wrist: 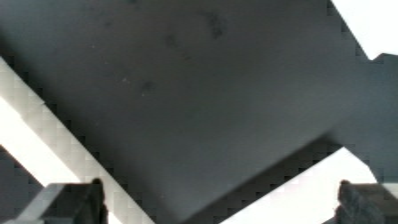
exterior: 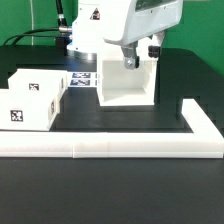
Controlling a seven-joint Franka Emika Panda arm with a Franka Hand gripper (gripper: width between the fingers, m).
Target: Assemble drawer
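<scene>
A tall white housing (exterior: 128,85) stands on the black table in the middle of the exterior view, its hollow side facing the camera. My gripper (exterior: 131,62) hangs at its top edge, and whether it touches the edge cannot be told. In the wrist view the gripper (wrist: 217,203) is open, with dark fingertips (wrist: 68,205) far apart. Between them I see dark table framed by white walls (wrist: 39,125). The drawer (exterior: 30,105), a lower white box with black-and-white tags, sits at the exterior view's left, apart from the gripper. Its knob is not visible.
A white L-shaped rail (exterior: 130,148) runs along the front of the table and up the exterior view's right side. The marker board (exterior: 85,78) lies flat between the drawer and the housing. The arm's base stands at the back.
</scene>
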